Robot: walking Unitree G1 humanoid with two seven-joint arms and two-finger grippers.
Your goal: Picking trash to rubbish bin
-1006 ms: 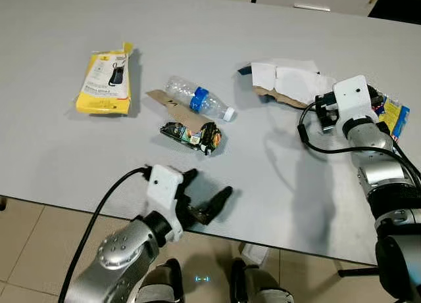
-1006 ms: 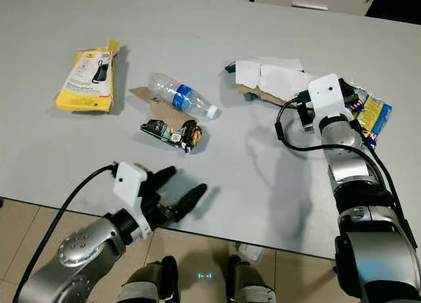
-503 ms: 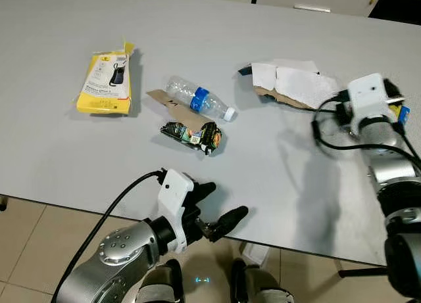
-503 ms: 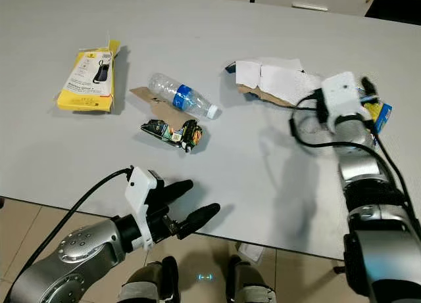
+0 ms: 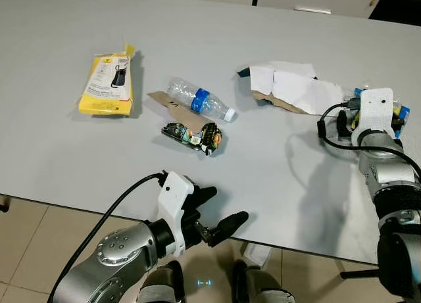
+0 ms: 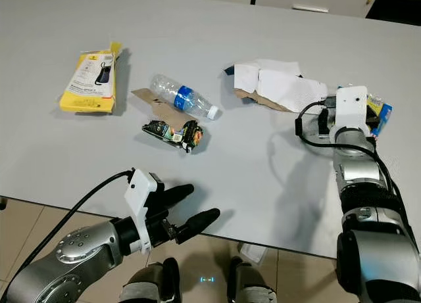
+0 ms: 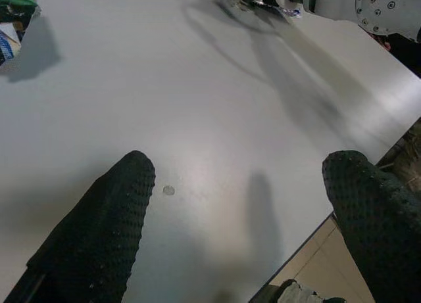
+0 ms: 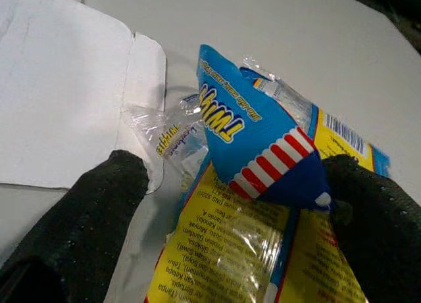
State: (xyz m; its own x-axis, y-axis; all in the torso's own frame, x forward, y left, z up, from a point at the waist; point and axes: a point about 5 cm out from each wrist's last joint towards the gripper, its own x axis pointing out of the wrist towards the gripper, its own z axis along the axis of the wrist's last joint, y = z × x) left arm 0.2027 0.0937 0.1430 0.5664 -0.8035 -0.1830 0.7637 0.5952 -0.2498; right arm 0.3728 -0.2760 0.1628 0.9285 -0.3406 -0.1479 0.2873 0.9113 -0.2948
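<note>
A blue and yellow snack wrapper lies at the table's right side, next to torn white cardboard. My right gripper is open, one finger on each side of the wrapper, low over the table. In the middle lie a clear plastic bottle on a brown cardboard scrap and a crumpled dark wrapper. A yellow box lies at the left. My left gripper hangs open over the table's front edge, holding nothing.
The grey table stretches far back with bare surface behind the trash. Its front edge runs just under my left gripper, with beige floor tiles below. A cable loops from my right wrist back over the arm.
My right arm has swung right, away from the white cardboard, and its fingers now straddle the snack wrapper. My left gripper slid slightly right along the front edge.
</note>
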